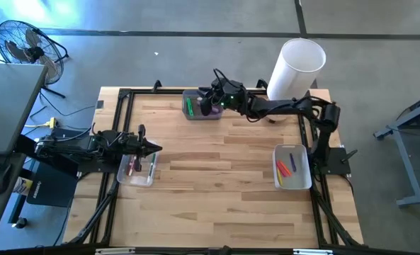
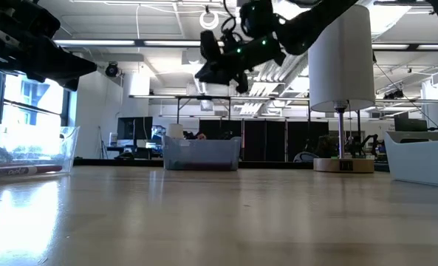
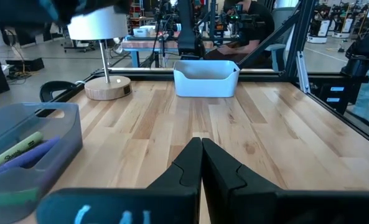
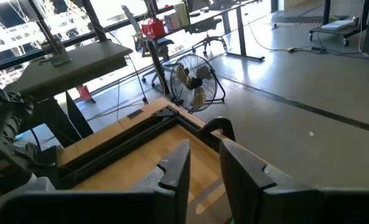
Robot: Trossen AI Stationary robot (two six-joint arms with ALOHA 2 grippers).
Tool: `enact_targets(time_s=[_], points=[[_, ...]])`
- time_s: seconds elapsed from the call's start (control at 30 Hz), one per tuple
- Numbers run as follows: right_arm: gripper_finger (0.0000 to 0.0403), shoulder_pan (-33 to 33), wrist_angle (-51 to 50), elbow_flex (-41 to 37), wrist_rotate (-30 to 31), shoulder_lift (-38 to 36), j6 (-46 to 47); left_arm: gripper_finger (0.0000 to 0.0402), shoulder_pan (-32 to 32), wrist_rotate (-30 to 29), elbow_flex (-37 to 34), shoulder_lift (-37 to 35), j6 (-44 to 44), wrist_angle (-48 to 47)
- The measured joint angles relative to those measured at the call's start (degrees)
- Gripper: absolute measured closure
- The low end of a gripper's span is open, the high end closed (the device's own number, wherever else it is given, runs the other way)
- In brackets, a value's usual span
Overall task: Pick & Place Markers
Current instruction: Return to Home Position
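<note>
Left gripper (image 3: 201, 144): jaws clenched tip to tip with nothing between them. It hangs above the transparent bin at the left side of the surface.
Transparent bin (image 1: 142, 182): holds a red marker (image 1: 132, 167) and a few more (colours too small to tell).
Right gripper (image 1: 208, 106): arm stretched along the far edge, raised well above the gray bin. Jaws closing, narrow gap, nothing held.
Gray bin (image 3: 69, 134): far centre. A yellow-green marker (image 3: 13, 147) and a purple marker (image 3: 25, 159) lie side by side inside, with a green marker (image 1: 190, 106) along one wall.
White bin (image 1: 293, 186): right side, near the right arm's base. Pink, orange and purple markers (image 1: 285, 168) lie in a loose bunch.
Lamp (image 1: 297, 67): white shade, far right corner, just beside the right arm.
Surface (image 1: 217, 184): pale wood planks, with the three bins well apart on it.
</note>
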Motion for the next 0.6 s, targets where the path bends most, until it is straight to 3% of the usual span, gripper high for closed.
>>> enact_targets(time_s=[0.17,0.33,0.6], points=[[0.0394,2.3,-5.9,0.0,-0.7,-5.2,-1.6,0.0401,0.0,0.0,0.0,0.0,0.0,0.0],[0.0390,5.0,-18.8,0.0,-1.2,-10.3,-0.2,0.0401,0.0,0.0,0.0,0.0,0.0,0.0],[0.0400,13.0,-39.4,0.0,0.8,-16.2,-8.2,0.0401,0.0,0.0,0.0,0.0,0.0,0.0]])
